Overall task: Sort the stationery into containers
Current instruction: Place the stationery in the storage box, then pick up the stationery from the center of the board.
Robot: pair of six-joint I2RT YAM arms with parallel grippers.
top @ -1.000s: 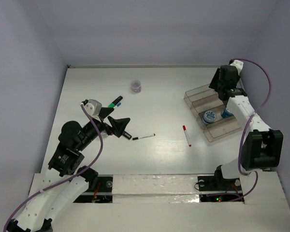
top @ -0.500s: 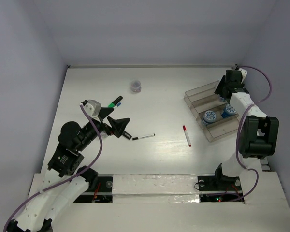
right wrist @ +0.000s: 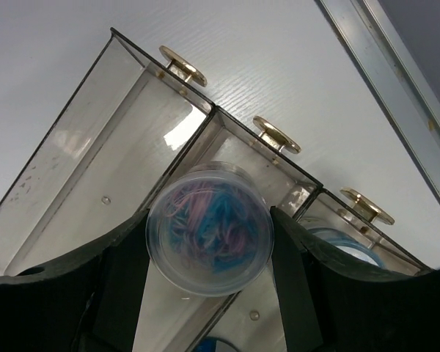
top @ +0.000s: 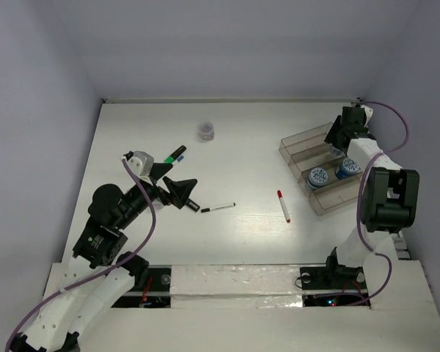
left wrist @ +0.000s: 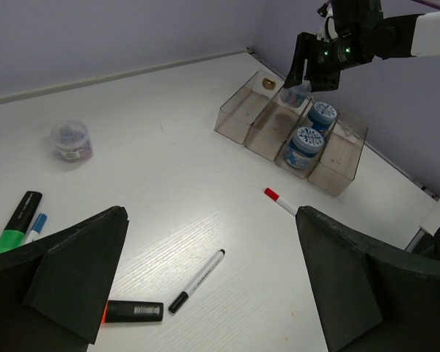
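Note:
My right gripper (right wrist: 209,242) is shut on a small clear pot (right wrist: 209,236) with blue and pink contents, held above a middle compartment of the clear divided tray (right wrist: 95,132). In the top view this gripper (top: 337,136) is over the tray's (top: 297,147) far end. Two blue-and-white pots (top: 319,177) (top: 346,169) stand in the tray. My left gripper (left wrist: 210,213) is open and empty above a thin black-and-white pen (left wrist: 196,280) and an orange-capped black marker (left wrist: 132,312). A red-capped white pen (top: 283,205) lies left of the tray. A green-capped marker (top: 174,154) lies at the left.
A greyish round pot (top: 206,130) stands alone at the far middle of the table. A small blue-tipped pen (left wrist: 35,226) lies beside the green-capped marker. Brass knobs (right wrist: 182,64) stick out at the tray's far end. The right wall is close behind the tray.
The right gripper has come down and shifted a little to the right and front over the tray's far end, still holding the pot. The left arm has not moved.

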